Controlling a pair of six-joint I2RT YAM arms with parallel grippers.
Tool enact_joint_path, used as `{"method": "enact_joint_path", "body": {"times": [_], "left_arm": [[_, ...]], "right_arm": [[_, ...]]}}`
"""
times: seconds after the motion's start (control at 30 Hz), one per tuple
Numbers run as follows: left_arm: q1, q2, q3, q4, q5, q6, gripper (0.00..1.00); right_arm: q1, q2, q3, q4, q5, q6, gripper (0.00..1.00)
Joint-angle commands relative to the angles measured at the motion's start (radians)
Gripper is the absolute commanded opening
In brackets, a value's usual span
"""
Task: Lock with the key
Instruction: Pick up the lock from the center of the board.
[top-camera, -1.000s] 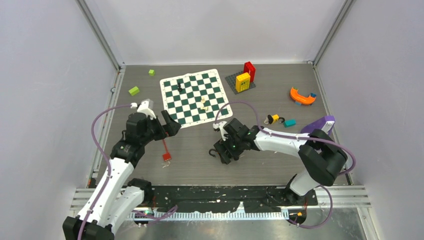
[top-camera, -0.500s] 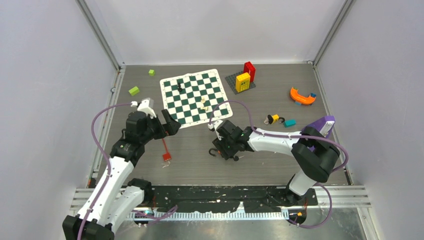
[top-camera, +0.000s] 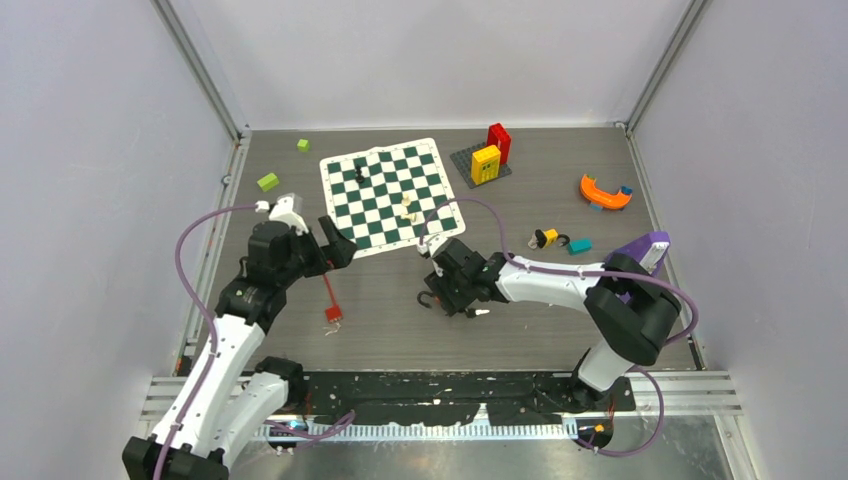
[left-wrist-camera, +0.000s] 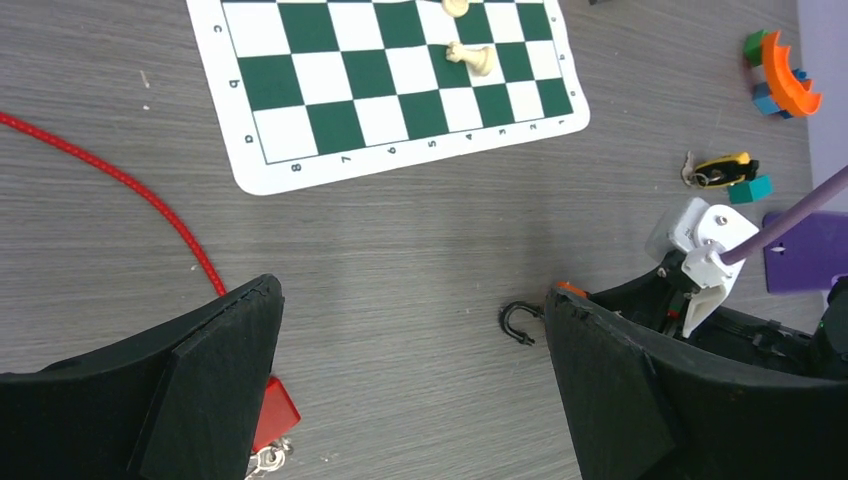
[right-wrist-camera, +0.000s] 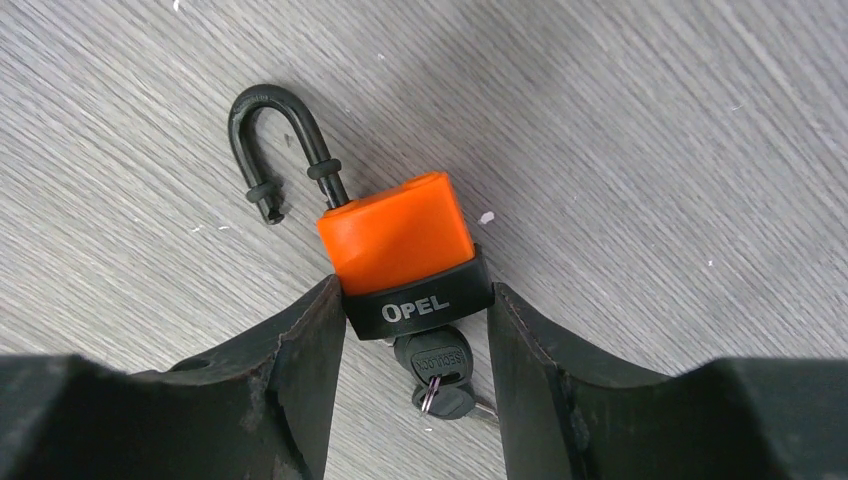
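An orange padlock (right-wrist-camera: 395, 235) with a black "OPEL" base lies flat on the grey table. Its black shackle (right-wrist-camera: 275, 130) is swung open. A black-headed key (right-wrist-camera: 432, 352) sits in the keyhole at the base, with a second key on its ring. My right gripper (right-wrist-camera: 412, 288) is shut on the padlock's black base, one finger on each side. From above, the right gripper (top-camera: 455, 292) covers the lock and only the shackle (top-camera: 427, 301) and the keys stick out. My left gripper (left-wrist-camera: 412, 292) is open and empty above the table, left of the shackle (left-wrist-camera: 515, 322).
A red tag on a red cord (top-camera: 332, 312) lies by the left gripper (top-camera: 338, 248). A chessboard mat (top-camera: 390, 195) with a few pieces lies behind. Yellow and red blocks (top-camera: 487, 160), an orange curved piece (top-camera: 603, 192), green blocks (top-camera: 267, 181) and a small yellow lock (top-camera: 545, 237) lie farther back.
My right gripper has slid a little left and away along the table onto the padlock. My left arm has drawn back slightly, still open.
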Motion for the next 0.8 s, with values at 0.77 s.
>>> {"method": "enact_joint_path", "body": {"times": [0.77], "left_arm": [[-0.001, -0.03, 0.018, 0.228, 0.476, -0.045, 1.0]], "right_arm": [[-0.245, -0.123, 0.008, 0.866, -0.768, 0.601, 0.16]]}}
